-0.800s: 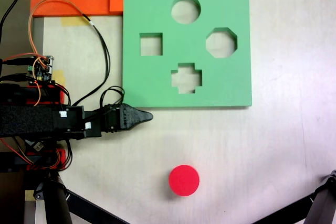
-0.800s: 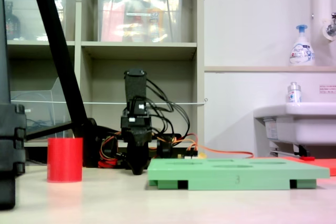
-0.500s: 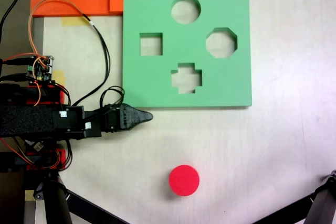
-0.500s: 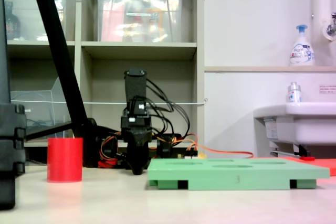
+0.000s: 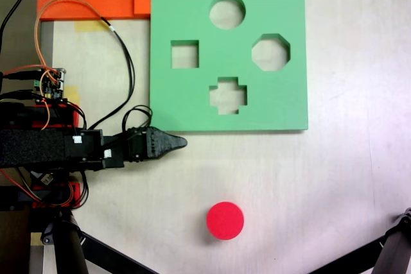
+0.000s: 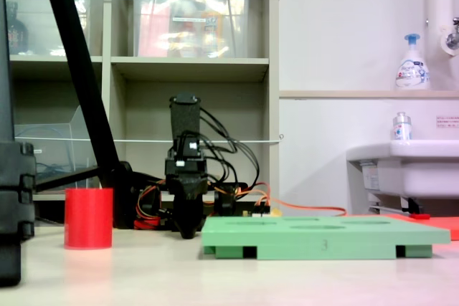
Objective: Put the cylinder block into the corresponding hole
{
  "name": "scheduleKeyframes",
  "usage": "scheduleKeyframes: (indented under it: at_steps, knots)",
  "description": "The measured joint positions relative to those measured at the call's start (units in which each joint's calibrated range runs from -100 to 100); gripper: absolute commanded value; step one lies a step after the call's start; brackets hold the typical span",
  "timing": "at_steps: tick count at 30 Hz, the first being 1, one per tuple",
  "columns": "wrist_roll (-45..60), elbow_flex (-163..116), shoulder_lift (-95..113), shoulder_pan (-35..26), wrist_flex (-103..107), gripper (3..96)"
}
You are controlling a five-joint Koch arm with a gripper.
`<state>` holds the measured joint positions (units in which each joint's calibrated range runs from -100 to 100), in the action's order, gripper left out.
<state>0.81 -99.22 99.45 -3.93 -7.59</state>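
The gripper (image 5: 176,141) looks like matt black plastic. Beside its tip, the green board (image 5: 192,101) is matt, fine-grained foam with cleanly cut edges; the round hole (image 5: 227,11) shows the pale counter (image 5: 334,178), smooth with a faint sheen. Well apart from the gripper, the red cylinder block (image 5: 225,221) looks like matt foam too.

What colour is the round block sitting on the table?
Bright red. The cylinder block shows best in the first exterior view.
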Motion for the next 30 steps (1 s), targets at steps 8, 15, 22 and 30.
scheduleKeyframes:
  at_steps: [8, 15, 22, 30]
  knots:
    - [-6.8, -0.1, 0.0, 1.6, -9.3, 45.8]
    - [-20.2, 0.1, 0.0, 6.3, -30.9, 52.3]
    - [-42.4, 1.0, 0.0, 9.9, -42.1, 53.6]
    - [-55.9, 0.2, 0.0, 17.1, -44.9, 51.5]
